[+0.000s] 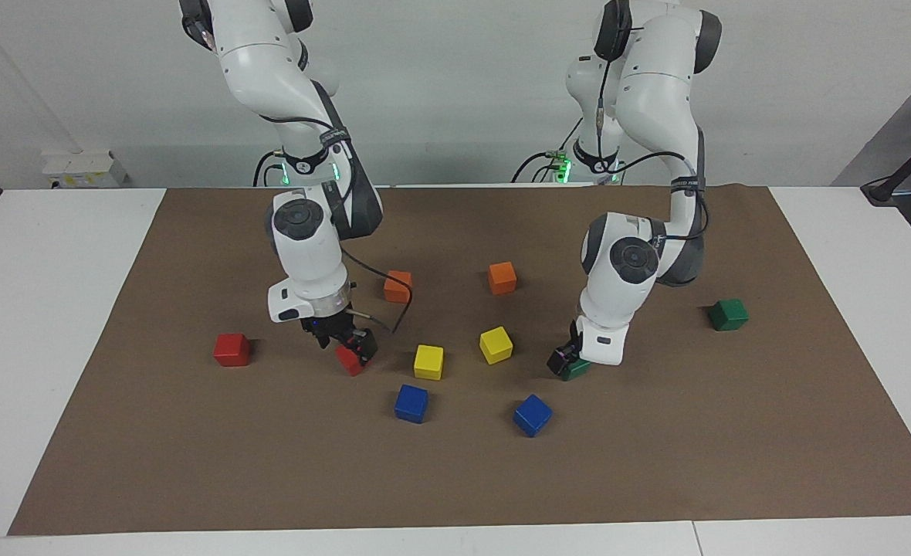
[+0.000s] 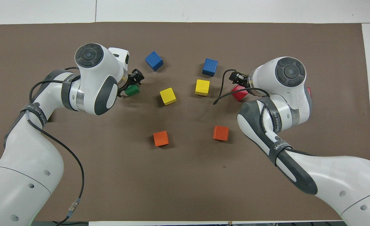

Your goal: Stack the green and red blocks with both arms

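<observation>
Two red and two green blocks lie on the brown mat (image 1: 193, 463). My right gripper (image 1: 345, 347) is down over one red block (image 1: 350, 361) (image 2: 240, 93), open, a finger on either side of it. The other red block (image 1: 231, 349) sits alone toward the right arm's end; the overhead view shows only a sliver of it (image 2: 308, 92). Lowered on a green block (image 1: 577, 370) (image 2: 132, 91), my left gripper (image 1: 571, 363) straddles it with its fingers still apart. The second green block (image 1: 728, 314) lies toward the left arm's end, hidden under the left arm in the overhead view.
Between the two grippers lie two yellow blocks (image 1: 428, 361) (image 1: 496, 344). Two blue blocks (image 1: 411, 403) (image 1: 532, 415) lie farther from the robots, and two orange blocks (image 1: 397, 286) (image 1: 502, 277) nearer to them. A loose cable hangs beside the right gripper.
</observation>
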Robot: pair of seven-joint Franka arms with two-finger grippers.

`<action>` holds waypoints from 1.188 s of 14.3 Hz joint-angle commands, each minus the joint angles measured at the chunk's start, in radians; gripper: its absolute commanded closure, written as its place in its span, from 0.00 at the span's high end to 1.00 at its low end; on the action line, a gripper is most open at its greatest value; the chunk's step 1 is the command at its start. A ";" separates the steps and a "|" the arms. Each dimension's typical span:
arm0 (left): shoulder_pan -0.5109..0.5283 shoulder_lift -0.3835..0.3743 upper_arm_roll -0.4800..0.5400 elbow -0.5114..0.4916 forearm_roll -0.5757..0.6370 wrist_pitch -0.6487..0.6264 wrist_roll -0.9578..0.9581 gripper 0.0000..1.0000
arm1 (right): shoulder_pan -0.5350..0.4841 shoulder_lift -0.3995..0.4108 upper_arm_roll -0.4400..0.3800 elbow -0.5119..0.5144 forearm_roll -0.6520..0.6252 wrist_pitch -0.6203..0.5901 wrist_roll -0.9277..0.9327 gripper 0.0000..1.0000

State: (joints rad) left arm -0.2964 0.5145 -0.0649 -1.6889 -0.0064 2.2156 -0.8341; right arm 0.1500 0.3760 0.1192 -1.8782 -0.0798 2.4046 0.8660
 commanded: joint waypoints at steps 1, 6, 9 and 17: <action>-0.024 -0.021 0.014 -0.034 0.008 0.022 -0.016 0.00 | 0.000 0.006 0.010 -0.015 0.000 0.037 0.064 1.00; -0.027 -0.024 0.014 0.009 0.008 -0.051 -0.011 0.00 | -0.001 0.018 0.010 -0.028 0.000 0.073 0.064 1.00; 0.014 -0.045 0.014 0.040 0.009 -0.083 0.013 0.00 | -0.001 0.029 0.010 -0.030 0.000 0.085 0.065 1.00; 0.310 -0.295 0.014 -0.043 0.005 -0.289 0.729 0.00 | 0.000 0.027 0.010 -0.022 -0.003 0.035 -0.039 0.10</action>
State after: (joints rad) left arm -0.0573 0.2965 -0.0417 -1.6613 -0.0040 1.9563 -0.2742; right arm 0.1558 0.4064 0.1232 -1.9043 -0.0798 2.4585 0.8831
